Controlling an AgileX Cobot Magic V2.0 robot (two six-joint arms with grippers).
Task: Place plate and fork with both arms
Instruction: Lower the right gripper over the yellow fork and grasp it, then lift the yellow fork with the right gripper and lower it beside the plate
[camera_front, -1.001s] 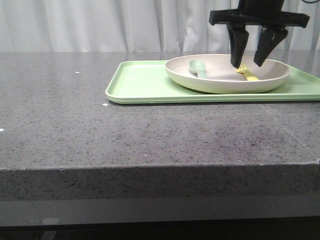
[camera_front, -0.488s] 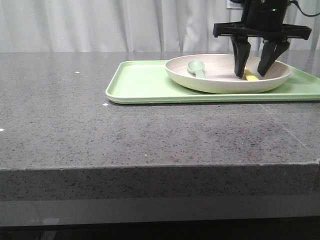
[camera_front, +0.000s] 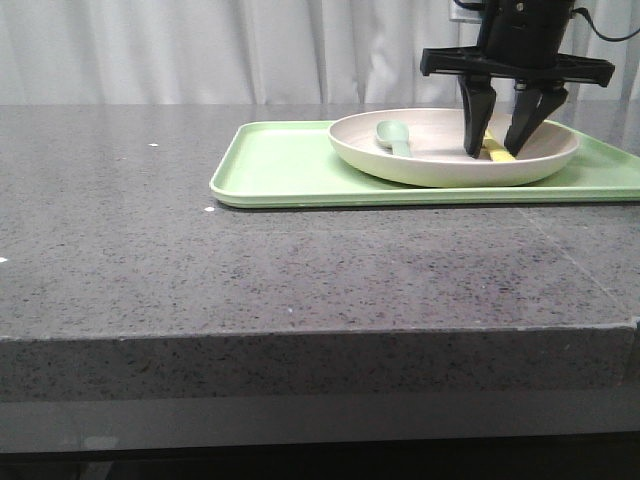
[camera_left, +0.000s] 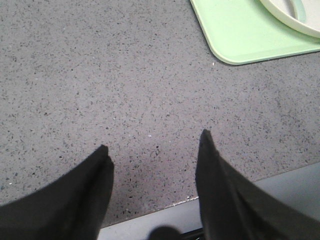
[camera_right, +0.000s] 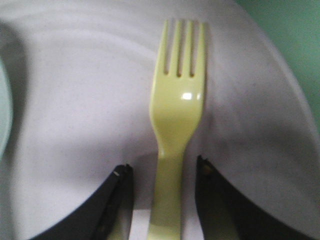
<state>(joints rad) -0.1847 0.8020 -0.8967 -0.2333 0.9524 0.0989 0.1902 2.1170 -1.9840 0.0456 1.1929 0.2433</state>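
The cream-white plate (camera_front: 440, 165) sits on the light-green tray (camera_front: 290, 165) at the back right. The pale-yellow fork (camera_front: 497, 152) lies in the plate, mostly hidden behind the fingers in the front view. My right gripper (camera_front: 495, 152) is lowered into the plate, its jaws open on either side of the fork's handle (camera_right: 167, 195) with a gap on each side. The tines (camera_right: 182, 50) point away from the gripper (camera_right: 162, 170). My left gripper (camera_left: 152, 147) is open and empty over bare countertop near the front edge. It is out of the front view.
A pale teal-green spoon (camera_front: 393, 135) lies in the plate's left part. The tray's corner (camera_left: 235, 45) and the plate's rim (camera_left: 290, 20) show in the left wrist view. The grey speckled countertop (camera_front: 250, 270) has a front edge (camera_left: 150, 212).
My right gripper has come down a little and is in the plate. Its open fingers now straddle the fork's handle, closer together than before. The plate and spoon have not moved.
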